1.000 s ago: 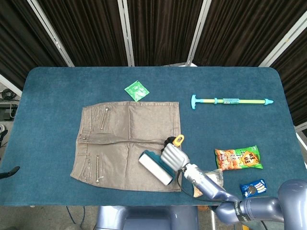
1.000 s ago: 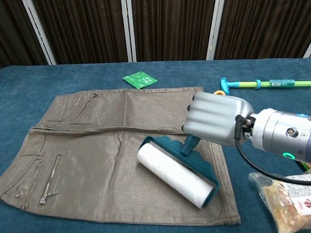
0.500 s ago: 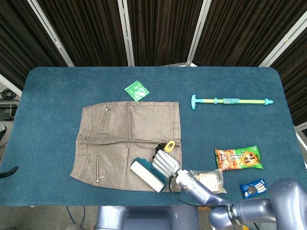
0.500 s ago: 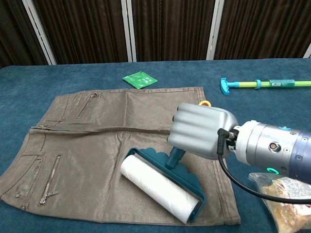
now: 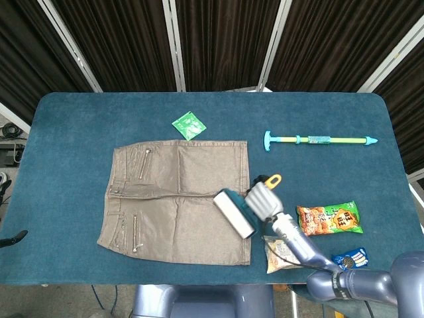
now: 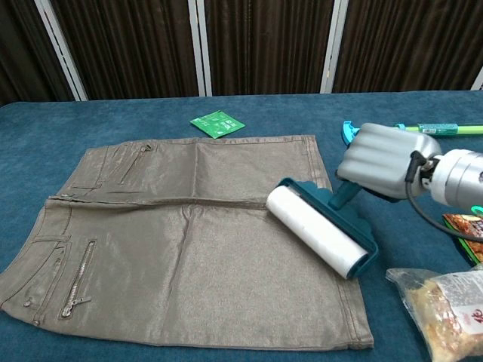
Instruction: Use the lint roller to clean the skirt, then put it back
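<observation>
Swinging up and out toward three o'clock since half a second ago, the right hand [image 6: 386, 161] has carried the lint roller [image 6: 321, 230] from the skirt's lower hem to its right edge. That hand is clamped around the teal handle, fingers wrapped tight, knuckles facing the chest camera, the silver forearm trailing off toward four o'clock. From the head view the right hand [image 5: 262, 199] sits just off the fabric with a yellow loop at the handle's end poking out toward one o'clock. The roller's white cylinder lies in its scalloped teal frame, resting on the skirt [image 6: 189, 234] near the right seam. It's a shiny taupe skirt, flat on the blue felt worktop [image 5: 66, 132], with metal zips at nine o'clock. No sign of the left hand in the chest view.
</observation>
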`<state>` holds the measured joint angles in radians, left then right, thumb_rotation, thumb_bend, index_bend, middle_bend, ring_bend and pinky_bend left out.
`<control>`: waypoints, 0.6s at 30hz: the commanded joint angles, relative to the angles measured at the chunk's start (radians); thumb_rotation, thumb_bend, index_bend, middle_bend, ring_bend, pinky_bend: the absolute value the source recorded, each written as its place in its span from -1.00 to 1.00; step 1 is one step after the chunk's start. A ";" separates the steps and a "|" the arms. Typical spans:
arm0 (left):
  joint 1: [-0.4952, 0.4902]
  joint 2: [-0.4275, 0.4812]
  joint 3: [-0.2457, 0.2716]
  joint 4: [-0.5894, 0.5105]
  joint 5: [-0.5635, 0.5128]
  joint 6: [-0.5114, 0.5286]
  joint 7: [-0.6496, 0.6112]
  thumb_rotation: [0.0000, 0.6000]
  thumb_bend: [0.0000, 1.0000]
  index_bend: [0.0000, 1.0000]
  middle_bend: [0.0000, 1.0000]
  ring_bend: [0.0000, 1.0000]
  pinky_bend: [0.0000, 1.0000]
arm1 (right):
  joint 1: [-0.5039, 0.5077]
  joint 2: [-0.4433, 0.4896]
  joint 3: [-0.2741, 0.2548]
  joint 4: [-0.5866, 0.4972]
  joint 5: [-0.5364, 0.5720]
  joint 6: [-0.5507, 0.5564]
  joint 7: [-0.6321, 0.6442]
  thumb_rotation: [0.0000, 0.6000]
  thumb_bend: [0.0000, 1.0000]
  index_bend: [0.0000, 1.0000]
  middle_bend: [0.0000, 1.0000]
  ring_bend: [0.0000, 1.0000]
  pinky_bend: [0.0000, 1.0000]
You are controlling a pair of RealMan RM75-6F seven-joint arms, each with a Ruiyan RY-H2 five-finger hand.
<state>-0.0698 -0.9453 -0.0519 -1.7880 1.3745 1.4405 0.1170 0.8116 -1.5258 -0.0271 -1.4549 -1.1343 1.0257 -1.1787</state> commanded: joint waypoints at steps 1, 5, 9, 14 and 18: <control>-0.001 -0.003 0.001 -0.004 0.001 0.001 0.009 1.00 -1.00 -1.00 -1.00 -1.00 -1.00 | -0.039 0.053 0.032 0.073 0.038 -0.001 0.135 1.00 0.73 -0.07 0.01 -0.21 -0.14; -0.001 -0.006 0.002 -0.011 0.002 0.002 0.019 1.00 -1.00 -1.00 -1.00 -1.00 -1.00 | -0.045 0.063 0.063 0.145 0.085 -0.014 0.178 1.00 0.73 -0.07 0.01 -0.21 -0.14; 0.000 -0.006 0.003 -0.013 0.003 0.003 0.022 1.00 -1.00 -1.00 -1.00 -1.00 -1.00 | -0.049 0.058 0.074 0.192 0.111 -0.023 0.189 1.00 0.73 -0.07 0.01 -0.21 -0.14; 0.000 -0.006 0.003 -0.014 -0.001 0.003 0.024 1.00 -1.00 -1.00 -1.00 -1.00 -1.00 | -0.061 0.033 0.080 0.278 0.172 -0.065 0.206 1.00 0.73 -0.07 0.01 -0.21 -0.14; -0.002 -0.007 0.001 -0.013 -0.006 0.000 0.024 1.00 -1.00 -1.00 -1.00 -1.00 -1.00 | -0.065 0.010 0.082 0.314 0.194 -0.085 0.219 1.00 0.70 -0.08 0.01 -0.21 -0.14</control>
<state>-0.0714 -0.9520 -0.0503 -1.8010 1.3692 1.4406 0.1409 0.7493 -1.5051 0.0530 -1.1524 -0.9470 0.9494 -0.9664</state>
